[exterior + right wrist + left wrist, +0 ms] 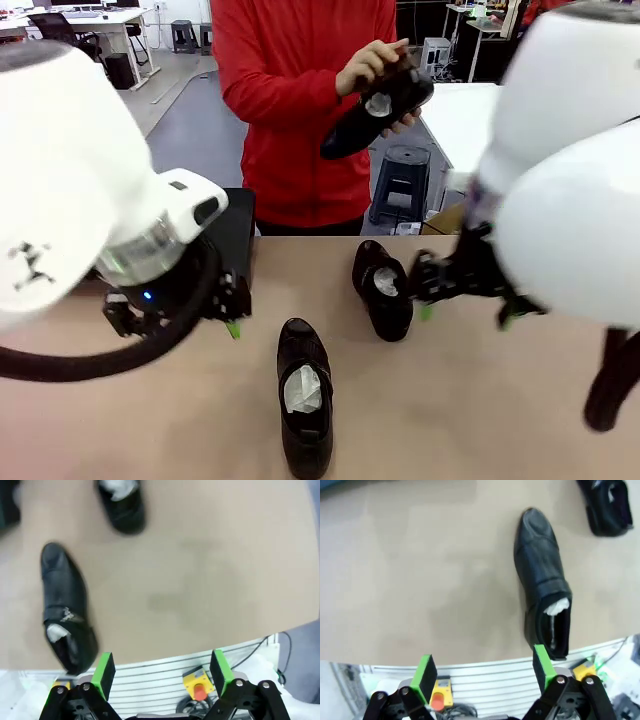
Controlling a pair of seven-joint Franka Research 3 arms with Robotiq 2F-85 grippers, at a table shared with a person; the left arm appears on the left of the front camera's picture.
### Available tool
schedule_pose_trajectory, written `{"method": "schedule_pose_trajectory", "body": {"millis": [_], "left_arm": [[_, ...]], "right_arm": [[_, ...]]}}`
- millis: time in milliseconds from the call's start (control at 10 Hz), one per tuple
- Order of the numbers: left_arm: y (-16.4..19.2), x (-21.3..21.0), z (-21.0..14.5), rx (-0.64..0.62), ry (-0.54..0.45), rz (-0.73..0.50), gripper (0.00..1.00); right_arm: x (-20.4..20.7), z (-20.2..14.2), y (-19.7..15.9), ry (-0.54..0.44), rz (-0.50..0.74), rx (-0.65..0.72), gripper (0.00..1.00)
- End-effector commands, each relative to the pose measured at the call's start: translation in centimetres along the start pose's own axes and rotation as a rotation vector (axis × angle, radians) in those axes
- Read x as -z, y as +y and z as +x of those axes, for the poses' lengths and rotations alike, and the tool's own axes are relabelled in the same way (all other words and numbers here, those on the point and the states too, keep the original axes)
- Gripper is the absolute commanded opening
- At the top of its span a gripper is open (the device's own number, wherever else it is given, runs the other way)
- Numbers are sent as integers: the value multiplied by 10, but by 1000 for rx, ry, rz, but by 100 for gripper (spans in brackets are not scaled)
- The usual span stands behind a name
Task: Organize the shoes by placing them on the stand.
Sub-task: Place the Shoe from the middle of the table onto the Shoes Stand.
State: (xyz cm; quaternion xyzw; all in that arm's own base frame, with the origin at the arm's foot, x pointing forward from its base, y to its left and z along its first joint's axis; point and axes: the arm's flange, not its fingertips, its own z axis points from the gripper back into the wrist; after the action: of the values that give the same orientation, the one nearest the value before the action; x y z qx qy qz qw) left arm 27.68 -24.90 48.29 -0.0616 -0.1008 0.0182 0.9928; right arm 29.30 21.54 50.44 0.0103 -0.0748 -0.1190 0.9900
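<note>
Near shoe lies on the table close to the robot's edge. Its heel is toward the robot and its toe points away, and white paper shows in its opening.

Left gripper hangs above the table edge just left of the near shoe. Its green pads are spread wide, nothing is between them, and it touches nothing. Right gripper hangs to the right of the near shoe, above that same edge. It is also spread wide and empty.

Second shoe lies flat on the table beyond the near shoe and a little to its right, apart from it. Its heel is toward the robot and it too is stuffed with paper.

Stand sits beyond the near shoe to the left, at the far edge. It is mostly hidden behind the left arm, and no shoe shows on its visible part.

Farthest from the near shoe, a person in a red top holds a third shoe in the air at chest height. One hand is over its heel, and the other hand's fingers are under it.
</note>
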Motion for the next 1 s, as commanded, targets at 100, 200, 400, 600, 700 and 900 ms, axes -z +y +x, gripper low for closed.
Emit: {"method": "schedule_pose_trajectory", "body": {"millis": [100,200,400,600,700,900], "left_arm": [[-20,41,2,38,86,4,99],[-29,55,2,61,96,30,99],[-45,69,-4,106,123,20,99],[-56,73,-8,103,135,23,99],[-60,79,-10,102,158,33,99],[-67,92,-11,90,207,41,99]], "right_arm": [[4,28,-64,38,-29,164,100],[13,35,-78,63,-30,211,100],[33,45,-93,130,-20,328,100],[15,40,-89,66,-40,236,100],[15,40,-89,66,-40,236,100],[15,40,-89,66,-40,236,100]]}}
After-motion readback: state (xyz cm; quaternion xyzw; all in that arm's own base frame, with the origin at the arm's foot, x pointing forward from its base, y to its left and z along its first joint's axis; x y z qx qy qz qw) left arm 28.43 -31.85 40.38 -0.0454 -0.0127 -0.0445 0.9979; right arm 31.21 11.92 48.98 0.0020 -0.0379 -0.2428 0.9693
